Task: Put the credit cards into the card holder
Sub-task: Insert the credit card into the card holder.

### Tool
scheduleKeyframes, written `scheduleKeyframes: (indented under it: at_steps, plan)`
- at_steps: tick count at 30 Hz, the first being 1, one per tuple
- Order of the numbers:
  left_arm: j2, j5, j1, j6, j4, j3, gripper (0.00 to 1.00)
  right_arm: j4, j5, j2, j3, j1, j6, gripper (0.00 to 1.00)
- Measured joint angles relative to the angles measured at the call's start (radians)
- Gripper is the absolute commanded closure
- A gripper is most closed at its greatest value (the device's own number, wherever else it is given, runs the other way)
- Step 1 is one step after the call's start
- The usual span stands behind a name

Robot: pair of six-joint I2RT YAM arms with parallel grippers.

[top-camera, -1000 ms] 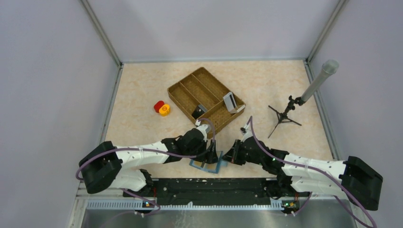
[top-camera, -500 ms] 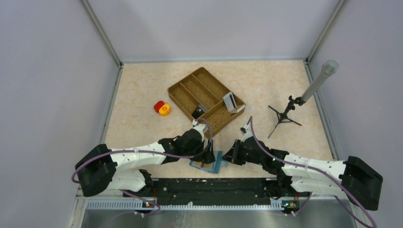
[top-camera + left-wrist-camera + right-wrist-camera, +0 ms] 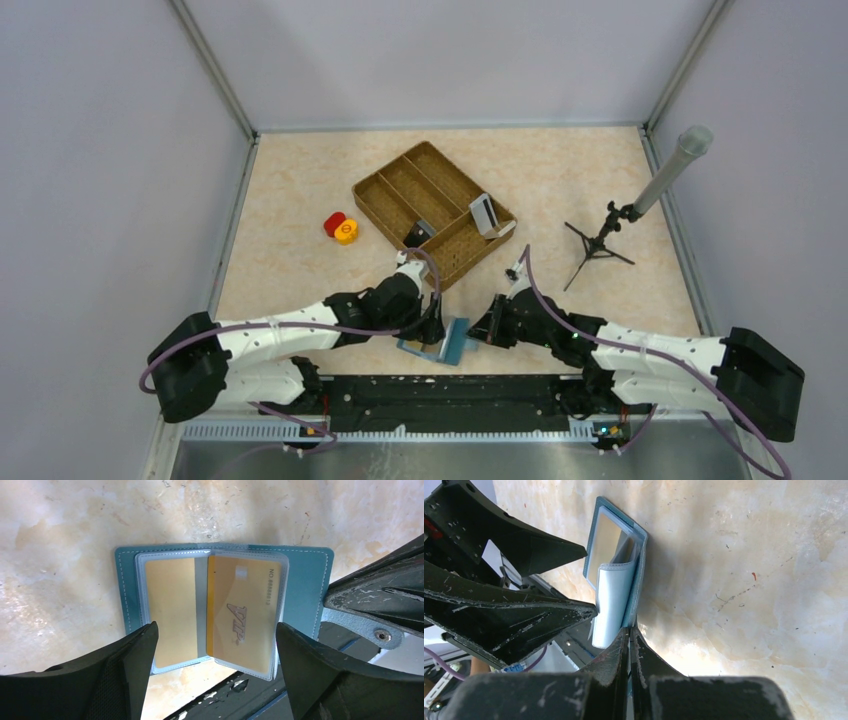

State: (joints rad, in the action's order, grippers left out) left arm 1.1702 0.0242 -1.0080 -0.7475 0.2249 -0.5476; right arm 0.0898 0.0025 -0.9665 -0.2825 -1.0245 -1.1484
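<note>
The card holder (image 3: 440,347) lies open at the table's near edge, its teal cover (image 3: 305,595) and clear sleeves facing up. In the sleeves sit two tan credit cards, a plain one (image 3: 172,612) on the left and one marked VIP (image 3: 245,612) on the right. My left gripper (image 3: 216,630) hangs open just above them, its right finger against the edge of the raised right sleeve. My right gripper (image 3: 630,630) is shut on the card holder's (image 3: 616,555) right cover edge, which it holds tilted up. A pale card (image 3: 483,213) leans in the brown tray (image 3: 395,185), with another card (image 3: 418,234) in a nearby compartment.
Red and yellow round pieces (image 3: 340,228) lie left of the tray. A black tripod (image 3: 597,243) with a grey tube (image 3: 672,168) stands at the right. The black base rail (image 3: 440,390) runs just below the card holder.
My left gripper has moved to the left over the card holder and opened a little wider. The holder's right flap now stands steeper. The right arm has stayed put.
</note>
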Motion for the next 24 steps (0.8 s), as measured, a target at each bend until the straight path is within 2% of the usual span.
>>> scheduleKeyframes:
  at_steps: [22,24]
  plan:
    - [0.006,0.113,-0.020,0.099,0.147,-0.069,0.10,0.000,0.000,-0.034,0.000,0.000,0.003,1.00]
    - [0.010,0.124,-0.023,0.104,0.151,-0.076,0.10,0.000,0.000,-0.047,0.000,0.000,0.009,0.89]
